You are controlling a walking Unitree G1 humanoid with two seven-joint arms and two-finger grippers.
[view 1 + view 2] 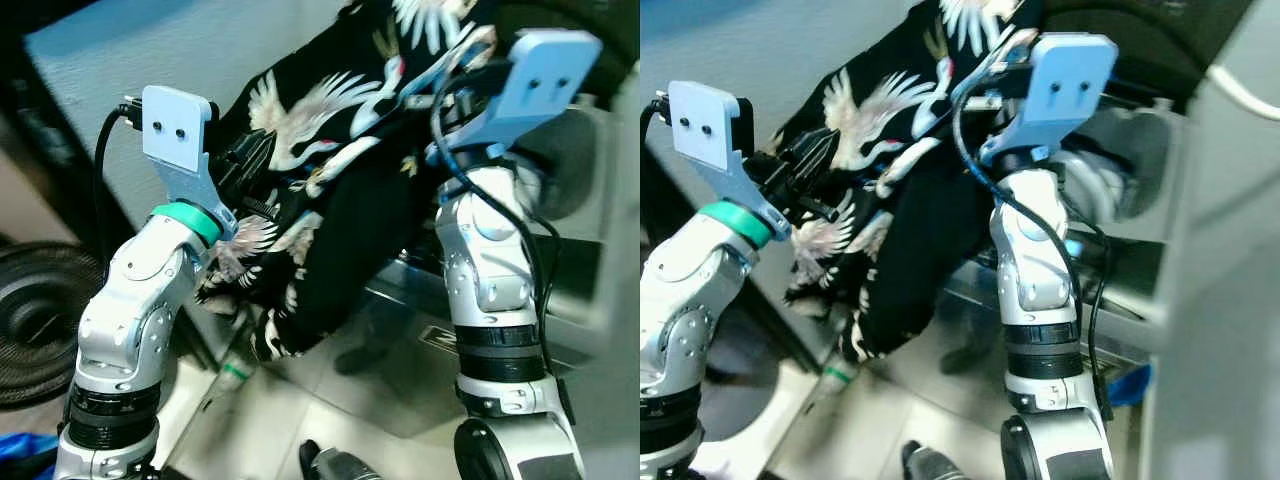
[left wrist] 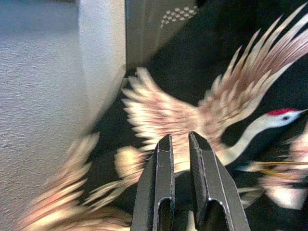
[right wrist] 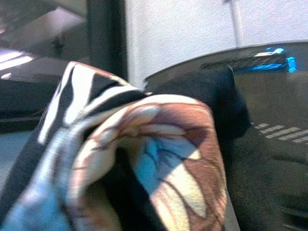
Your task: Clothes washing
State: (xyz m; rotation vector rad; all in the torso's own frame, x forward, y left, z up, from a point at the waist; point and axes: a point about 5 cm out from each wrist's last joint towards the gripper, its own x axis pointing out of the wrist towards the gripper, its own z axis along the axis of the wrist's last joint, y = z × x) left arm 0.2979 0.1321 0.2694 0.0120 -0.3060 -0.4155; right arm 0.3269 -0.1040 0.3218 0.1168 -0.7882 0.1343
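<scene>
A pale textured wall point(image 1: 100, 90) fills the far left, and to the right sits the grey washing machine point(image 1: 590, 250), its dark drum mouth point(image 1: 1150, 40) gaping at the far right above a glossy front panel point(image 1: 400, 340) that stands upright below my arms. Down low on the left there's a round black mesh basket, well away from the work.

Now the big item: the black garment with white cranes point(image 1: 340, 150), stretched slantwise between my two arms, its upper end heading up toward the drum, its lower end dangling free above the floor point(image 1: 260, 420). I'm carrying it raised so the trailing cloth clears the front panel and can be fed into the opening, or so I judge.

My left arm point(image 1: 140, 300) is up at the garment's lower left side. In its wrist view my left pincer point(image 2: 182, 149) has its two black fingers drawn nearly together over a crane print, a thin slot between them; whether any cloth is pinched there I can't tell.

My right arm point(image 1: 1035, 250) is lifted nearer the machine. The right wrist view looks onto a bunched fold of the fabric pressed close before the camera, so that pincer's state I can't tell.
</scene>
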